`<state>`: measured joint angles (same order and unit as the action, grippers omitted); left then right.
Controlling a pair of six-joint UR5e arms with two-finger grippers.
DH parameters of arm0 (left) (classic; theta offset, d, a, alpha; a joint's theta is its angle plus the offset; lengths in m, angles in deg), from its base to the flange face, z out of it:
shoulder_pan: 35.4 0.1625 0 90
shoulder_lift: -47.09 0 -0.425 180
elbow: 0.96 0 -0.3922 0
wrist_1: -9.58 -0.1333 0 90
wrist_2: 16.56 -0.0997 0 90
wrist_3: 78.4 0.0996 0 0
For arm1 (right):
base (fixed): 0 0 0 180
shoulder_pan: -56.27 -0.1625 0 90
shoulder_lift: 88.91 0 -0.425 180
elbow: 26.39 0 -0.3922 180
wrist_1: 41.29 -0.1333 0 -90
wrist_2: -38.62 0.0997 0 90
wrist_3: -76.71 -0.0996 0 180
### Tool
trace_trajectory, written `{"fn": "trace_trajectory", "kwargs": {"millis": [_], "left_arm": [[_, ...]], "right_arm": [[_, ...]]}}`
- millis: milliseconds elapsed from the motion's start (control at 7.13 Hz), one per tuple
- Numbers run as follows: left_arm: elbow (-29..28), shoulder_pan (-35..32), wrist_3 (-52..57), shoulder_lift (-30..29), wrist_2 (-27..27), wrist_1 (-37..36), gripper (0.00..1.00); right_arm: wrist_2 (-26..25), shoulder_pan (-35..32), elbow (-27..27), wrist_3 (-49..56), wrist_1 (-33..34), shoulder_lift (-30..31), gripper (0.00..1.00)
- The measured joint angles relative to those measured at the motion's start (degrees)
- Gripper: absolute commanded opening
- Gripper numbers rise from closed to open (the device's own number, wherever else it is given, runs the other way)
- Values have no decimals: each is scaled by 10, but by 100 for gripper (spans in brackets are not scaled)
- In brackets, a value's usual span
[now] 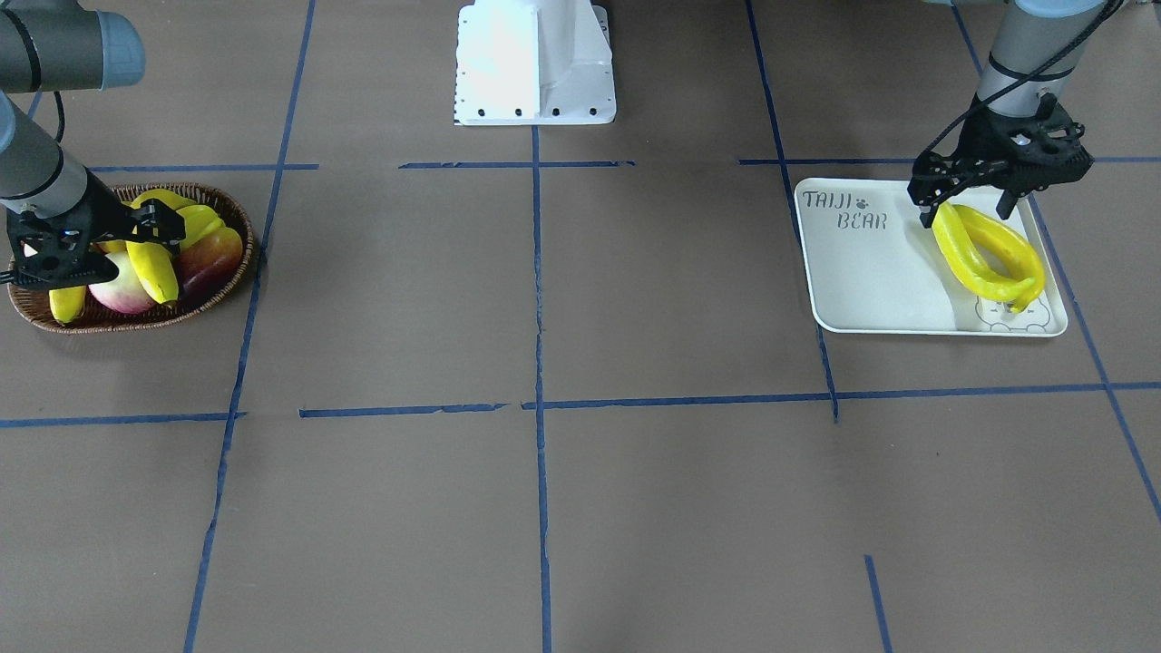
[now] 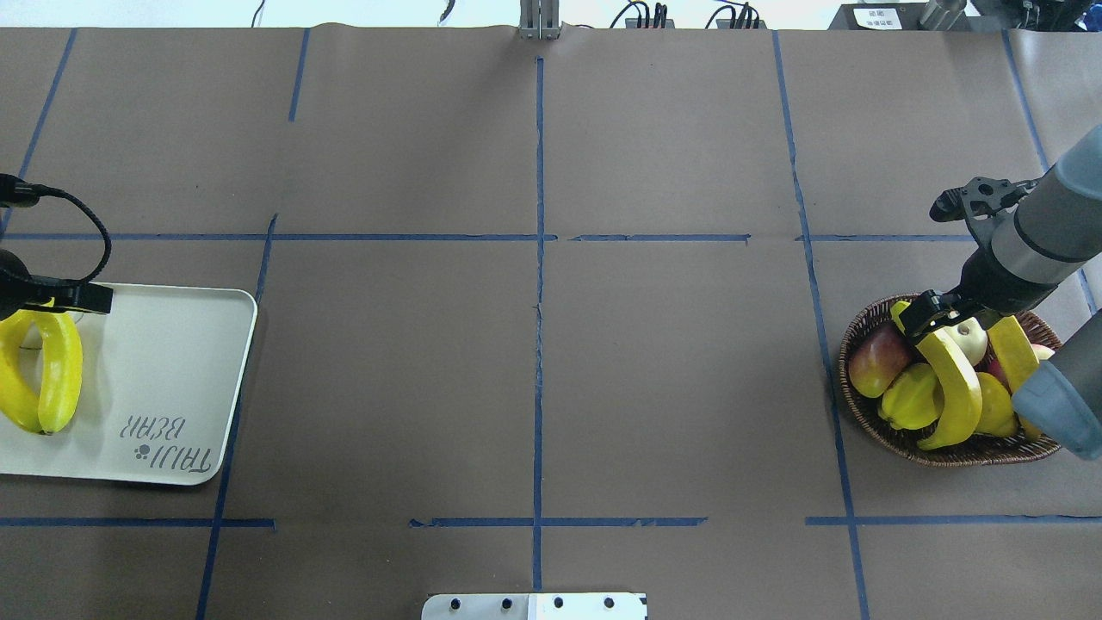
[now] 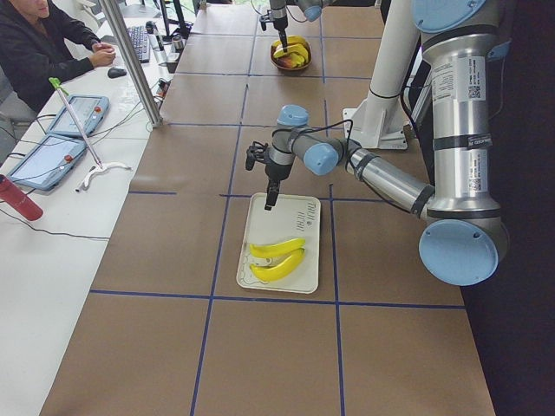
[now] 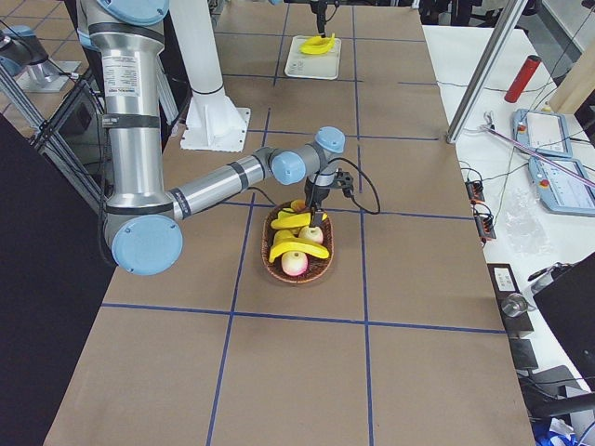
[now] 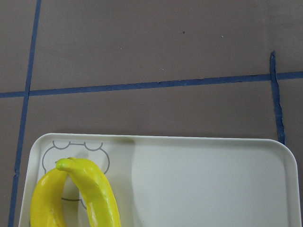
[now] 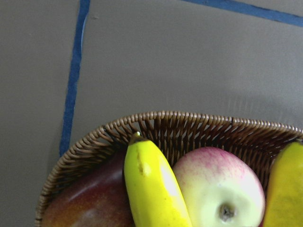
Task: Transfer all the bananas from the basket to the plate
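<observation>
Two bananas [image 1: 984, 254] lie curved together on the off-white plate [image 1: 871, 281], near its bear-face corner; they also show in the left wrist view [image 5: 90, 194]. My left gripper [image 1: 965, 215] hangs open just above their far ends, holding nothing. The basket [image 1: 222, 198] holds two more bananas among other fruit. My right gripper [image 1: 152, 222] is down in the basket, its fingers still open around the upper end of one banana [image 2: 951, 387], which lies on top of the pile. The other banana [image 2: 1016, 362] lies partly under my right arm.
The basket [image 2: 861, 413] also holds a pale red-blushed apple [image 1: 122, 290], a dark red fruit [image 1: 210, 263] and a yellow-green starfruit [image 2: 908, 400]. The robot's white base [image 1: 535, 63] stands at the table's edge. Blue tape lines cross the brown table between plate and basket.
</observation>
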<state>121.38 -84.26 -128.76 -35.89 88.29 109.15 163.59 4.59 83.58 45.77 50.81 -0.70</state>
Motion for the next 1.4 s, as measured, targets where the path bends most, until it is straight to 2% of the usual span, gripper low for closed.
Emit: {"fn": "trace_trajectory", "kwargs": {"millis": [140, 281, 561, 842, 1122, 1403], "left_arm": [[1, 0, 0, 0, 1, 0, 100], [2, 0, 0, 0, 1, 0, 100], [3, 0, -1, 0, 1, -1, 100], [4, 0, -1, 0, 1, -1, 100], [4, 0, -1, -1, 1, -1, 100], [3, 1, -16, -11, 12, -3, 100]], "right_arm": [[1, 4, -3, 0, 0, 0, 43], [1, 6, -6, 1, 0, 0, 27], [2, 8, -6, 2, 0, 0, 3], [11, 6, 11, 2, 2, -1, 0], [63, -34, 52, 3, 9, -1, 0], [80, -70, 94, -13, 6, -28, 0]]}}
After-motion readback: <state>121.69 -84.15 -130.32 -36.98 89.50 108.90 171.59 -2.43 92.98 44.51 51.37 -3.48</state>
